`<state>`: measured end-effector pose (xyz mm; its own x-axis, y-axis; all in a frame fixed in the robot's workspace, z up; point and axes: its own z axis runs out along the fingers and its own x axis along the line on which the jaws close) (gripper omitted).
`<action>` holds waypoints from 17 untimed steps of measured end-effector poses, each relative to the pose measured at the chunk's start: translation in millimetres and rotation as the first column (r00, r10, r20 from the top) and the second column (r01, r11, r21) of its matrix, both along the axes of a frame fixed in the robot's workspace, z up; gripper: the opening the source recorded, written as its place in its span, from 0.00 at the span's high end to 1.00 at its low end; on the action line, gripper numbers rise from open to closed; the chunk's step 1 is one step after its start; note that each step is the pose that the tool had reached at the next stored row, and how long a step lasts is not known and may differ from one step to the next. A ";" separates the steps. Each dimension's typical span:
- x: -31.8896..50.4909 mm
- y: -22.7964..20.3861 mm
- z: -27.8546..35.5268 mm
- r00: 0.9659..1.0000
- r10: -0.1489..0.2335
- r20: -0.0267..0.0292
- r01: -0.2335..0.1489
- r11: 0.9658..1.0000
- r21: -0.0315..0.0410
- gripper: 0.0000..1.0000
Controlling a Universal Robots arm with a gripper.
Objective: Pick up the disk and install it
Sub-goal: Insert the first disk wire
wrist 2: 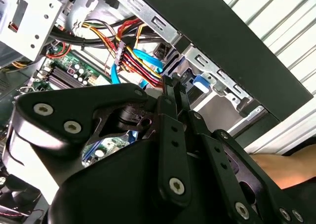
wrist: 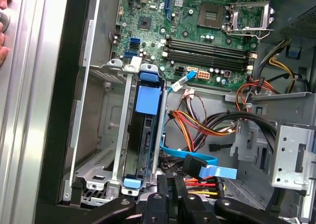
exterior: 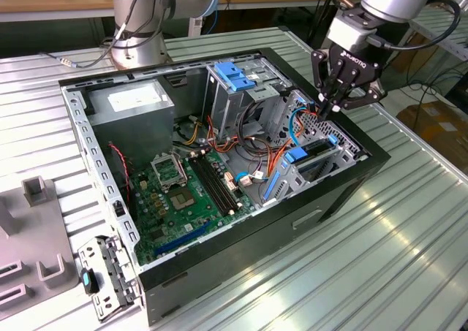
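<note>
Exterior view: high, oblique. Both wrist views: close, sharing computer case interior.

The computer case is black outside, bare grey metal within. Its motherboard is green, with black memory slots and one blue slot. A light-blue latch tops the grey drive cage. The disk is dark, with blue rails and a blue tab. Cables run red, orange, yellow and black (plus one flat blue ribbon). The gripper is black. The table is ribbed silver.
</note>
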<state>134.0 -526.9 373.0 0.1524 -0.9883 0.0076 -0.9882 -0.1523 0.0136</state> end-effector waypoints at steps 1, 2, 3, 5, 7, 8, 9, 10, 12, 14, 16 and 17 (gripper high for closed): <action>-0.2 0.0 0.0 1.000 0.000 0.000 0.000 1.000 0.000 0.83; -0.3 0.0 0.0 1.000 0.000 0.000 0.000 1.000 0.000 0.83; -0.5 0.0 0.0 1.000 0.000 0.000 0.000 1.000 0.000 0.83; -1.1 0.0 -0.1 1.000 -0.004 0.000 0.004 1.000 0.000 0.83; -1.2 0.1 -0.7 0.999 -0.035 0.000 0.035 0.999 0.000 0.83; -1.2 0.0 -1.0 0.999 -0.048 0.000 0.048 0.999 0.000 0.83; -1.2 -0.4 -1.7 0.998 -0.064 0.000 0.064 0.998 0.000 0.83; -1.2 -2.6 -2.4 0.998 -0.070 0.000 0.070 0.998 0.000 0.83; -1.2 -5.4 -3.0 0.997 -0.073 0.000 0.073 0.997 0.000 0.83; -1.2 -8.2 -3.6 0.997 -0.075 0.000 0.075 0.997 0.000 0.83; -1.2 -10.9 -5.4 0.997 -0.082 0.000 0.082 0.997 0.000 0.83; -1.2 -11.4 -6.6 0.996 -0.087 0.000 0.087 0.996 0.002 0.83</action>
